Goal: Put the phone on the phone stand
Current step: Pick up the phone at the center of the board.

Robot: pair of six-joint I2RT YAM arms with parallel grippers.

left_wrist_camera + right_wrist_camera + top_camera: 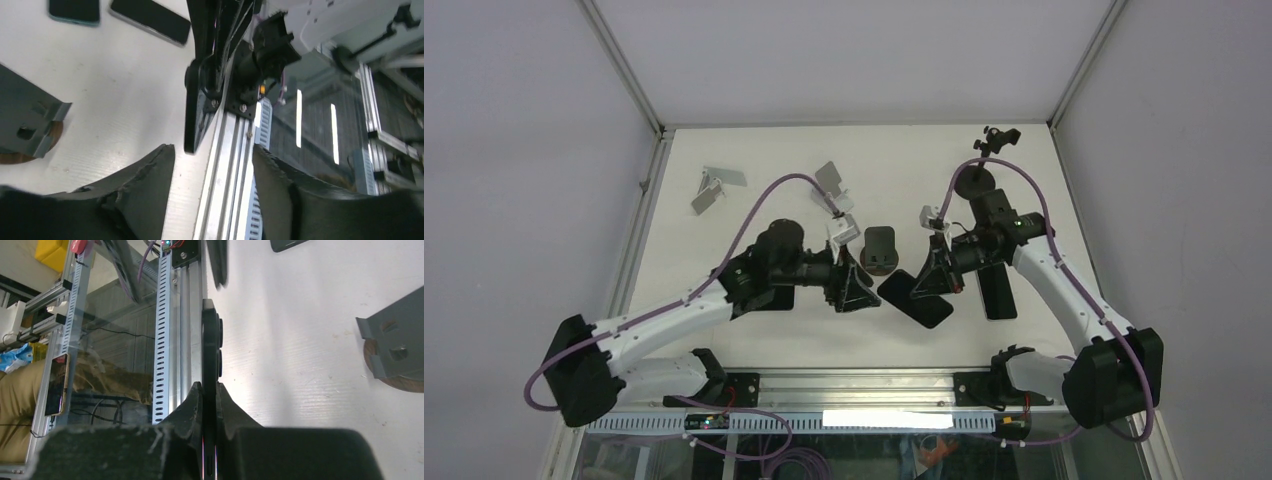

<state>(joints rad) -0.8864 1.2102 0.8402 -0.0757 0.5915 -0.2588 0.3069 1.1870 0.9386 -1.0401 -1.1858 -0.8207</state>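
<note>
The right pincer (210, 392) grips the phone (210, 335) edge-on, well above the worktop (754, 150); the left pincer (212, 152) stands partly apart beside it, holding nothing; the phone stand (879, 250) sits just beyond; likely the carry step; next, lean the phone against the stand's ledge.

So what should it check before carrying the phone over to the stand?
1. Grip: right gripper shut on phone: ok.
2. Other arm: left gripper open, holding nothing: ok.
3. Target: stand empty: ok.
4. Path: left gripper sits close beside the stand and may be in the way: cannot tell.
5. Goal: phone on stand: not ok, not yet done.
</note>
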